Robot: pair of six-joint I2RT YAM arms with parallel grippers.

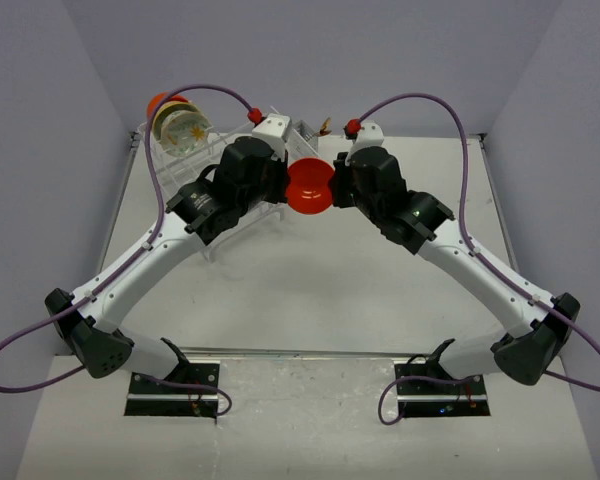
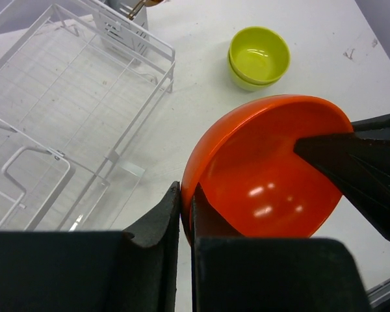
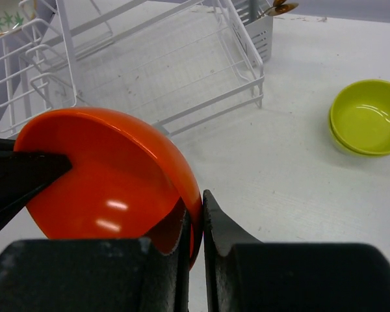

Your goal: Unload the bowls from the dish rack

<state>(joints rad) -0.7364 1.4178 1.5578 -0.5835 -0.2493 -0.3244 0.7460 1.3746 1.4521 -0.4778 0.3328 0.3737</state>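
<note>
An orange-red bowl (image 1: 310, 185) is held in the air between both arms, right of the dish rack (image 1: 202, 152). My left gripper (image 1: 286, 184) is shut on its left rim (image 2: 266, 169); the jaws pinch the wall (image 2: 187, 195). My right gripper (image 1: 336, 185) is shut on the opposite rim (image 3: 110, 175), its jaws clamped on the wall (image 3: 198, 208). A whitish patterned bowl (image 1: 185, 128) and another orange-red bowl (image 1: 161, 101) stand in the rack's far left end. Two stacked lime-green bowls (image 2: 259, 57) sit on the table, also in the right wrist view (image 3: 367, 117).
The rack (image 2: 65, 117) (image 3: 156, 71) has a side cup (image 3: 260, 29) holding a utensil at its far right corner. The green bowls are hidden under the arms in the top view. White table (image 1: 310, 290) lies below the held bowl.
</note>
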